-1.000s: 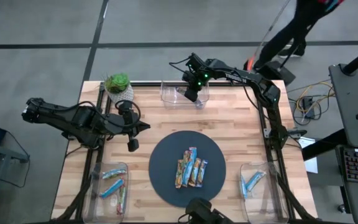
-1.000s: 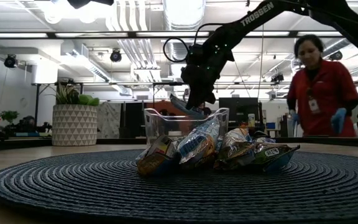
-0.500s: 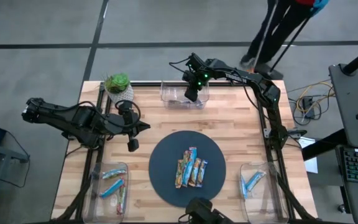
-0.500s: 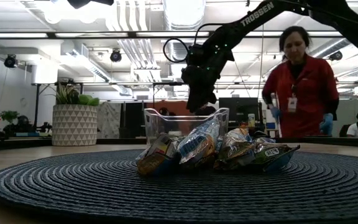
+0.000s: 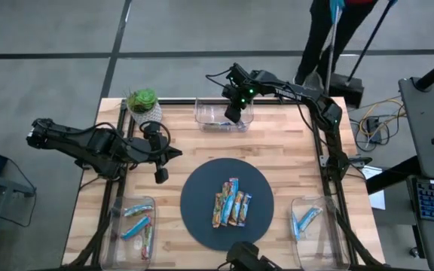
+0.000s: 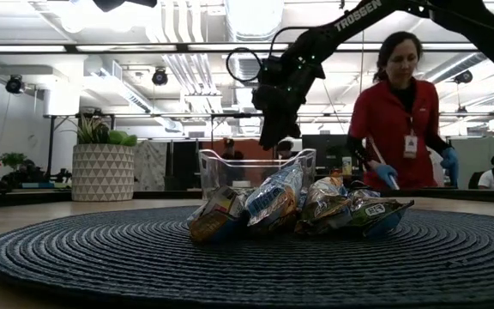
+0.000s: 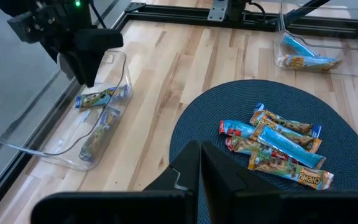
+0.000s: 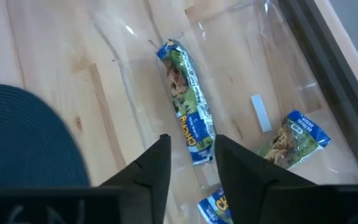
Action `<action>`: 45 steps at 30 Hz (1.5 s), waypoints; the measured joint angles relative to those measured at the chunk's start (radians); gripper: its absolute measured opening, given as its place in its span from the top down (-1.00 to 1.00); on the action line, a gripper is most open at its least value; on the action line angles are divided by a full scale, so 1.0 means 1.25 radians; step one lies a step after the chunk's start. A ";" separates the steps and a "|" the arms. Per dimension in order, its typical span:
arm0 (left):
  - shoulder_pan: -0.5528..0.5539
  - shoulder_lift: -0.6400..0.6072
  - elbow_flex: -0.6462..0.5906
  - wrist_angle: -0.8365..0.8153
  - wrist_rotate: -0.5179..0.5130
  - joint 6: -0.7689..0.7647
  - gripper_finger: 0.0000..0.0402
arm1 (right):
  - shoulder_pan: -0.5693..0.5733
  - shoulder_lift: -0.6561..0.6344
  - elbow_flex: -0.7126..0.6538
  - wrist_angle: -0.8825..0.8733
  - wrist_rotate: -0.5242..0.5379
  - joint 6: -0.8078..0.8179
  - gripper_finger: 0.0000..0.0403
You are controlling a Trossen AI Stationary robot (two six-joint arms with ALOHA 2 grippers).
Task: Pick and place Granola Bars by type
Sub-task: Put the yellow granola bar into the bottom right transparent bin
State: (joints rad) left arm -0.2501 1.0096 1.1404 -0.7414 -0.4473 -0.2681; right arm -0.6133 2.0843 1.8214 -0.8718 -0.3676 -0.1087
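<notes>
Several granola bars (image 5: pixel 230 203) lie in a heap on the dark round mat (image 5: pixel 202 214); they also show in the low view (image 6: pixel 298 206). My right gripper (image 5: pixel 232 114) hangs open over the clear far bin (image 5: pixel 202 113), its fingers (image 8: pixel 151 165) apart above a blue-and-green bar (image 8: pixel 185 115) that lies flat on the bin's floor. Two more bars (image 8: pixel 294 146) lie near it. My left gripper (image 5: pixel 160 178) waits shut above the table left of the mat, holding nothing.
A potted plant (image 5: pixel 143 104) stands at the far left corner. A clear bin (image 5: pixel 134 224) at the near left and another (image 5: pixel 307 220) at the near right hold bars. A person in red (image 6: pixel 401 120) stands behind the table's far right.
My right gripper has stayed over the far bin and let go of a bar. The bar hung below its fingers a second ago and now lies in the bin. The person behind the table has walked closer.
</notes>
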 joint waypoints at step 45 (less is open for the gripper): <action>0.000 0.000 0.000 0.010 0.000 0.005 1.00 | 0.301 -0.522 0.000 0.019 0.059 0.106 0.96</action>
State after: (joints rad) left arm -0.2501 1.0096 1.1404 -0.7294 -0.4473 -0.2619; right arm -0.2369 1.4315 1.8217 -0.8484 -0.2932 0.0233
